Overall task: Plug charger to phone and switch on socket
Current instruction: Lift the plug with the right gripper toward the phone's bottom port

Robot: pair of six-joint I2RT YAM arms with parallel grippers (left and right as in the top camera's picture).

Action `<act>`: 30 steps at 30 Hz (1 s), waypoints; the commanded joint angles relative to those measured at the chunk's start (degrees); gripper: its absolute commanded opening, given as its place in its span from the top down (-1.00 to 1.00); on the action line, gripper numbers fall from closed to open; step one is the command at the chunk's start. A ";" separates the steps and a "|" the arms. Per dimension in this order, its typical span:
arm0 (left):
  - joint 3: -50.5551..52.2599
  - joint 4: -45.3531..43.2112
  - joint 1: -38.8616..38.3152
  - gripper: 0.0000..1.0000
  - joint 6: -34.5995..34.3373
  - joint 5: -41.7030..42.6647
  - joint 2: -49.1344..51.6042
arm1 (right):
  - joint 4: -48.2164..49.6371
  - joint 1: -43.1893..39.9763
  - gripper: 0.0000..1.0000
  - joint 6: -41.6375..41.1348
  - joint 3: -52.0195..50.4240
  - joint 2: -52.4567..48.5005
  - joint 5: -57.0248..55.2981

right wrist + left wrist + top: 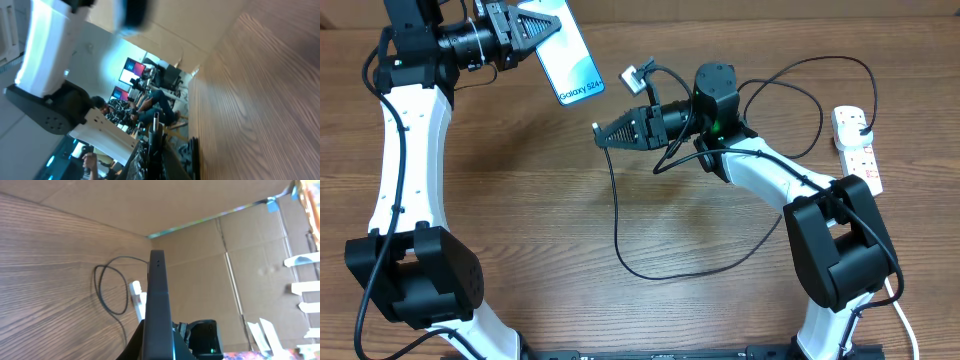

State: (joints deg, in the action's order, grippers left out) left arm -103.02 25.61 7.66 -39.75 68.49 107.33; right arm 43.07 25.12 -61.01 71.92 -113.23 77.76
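My left gripper (pixel 542 28) is shut on the phone (pixel 566 60), a slim phone with a cyan-blue screen, held above the table at the back left. In the left wrist view the phone's dark edge (pixel 158 305) points away from the camera. My right gripper (pixel 605 134) is shut on the small plug tip (pixel 156 118) of the charger cable (pixel 617 225), held in the air right of the phone's lower end and apart from it. The thin black cable loops across the table to the socket (pixel 857 145), a white power strip at the right edge.
A wrist camera with its own black cable is mounted on the right gripper. The socket's thick white cord (pixel 903 315) runs down the right edge. Cardboard walls (pixel 200 255) stand behind the table. The right arm's white link (pixel 770 175) crosses the table's right half.
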 commanded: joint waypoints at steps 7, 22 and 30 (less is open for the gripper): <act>-0.22 -3.54 0.57 0.91 -6.60 4.31 0.20 | 8.72 -0.72 0.92 -15.39 0.48 0.00 -4.07; -0.22 -4.72 0.07 0.91 -6.56 5.09 0.20 | 17.46 -0.98 0.92 -21.29 0.48 0.00 -7.89; -0.22 -6.62 -1.36 0.91 -6.58 5.03 0.20 | 19.69 -0.98 0.92 -21.49 0.48 0.00 -7.82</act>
State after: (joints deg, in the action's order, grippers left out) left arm -102.98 19.64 7.33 -45.12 71.40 107.39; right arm 62.17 24.40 -82.11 71.90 -113.23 70.48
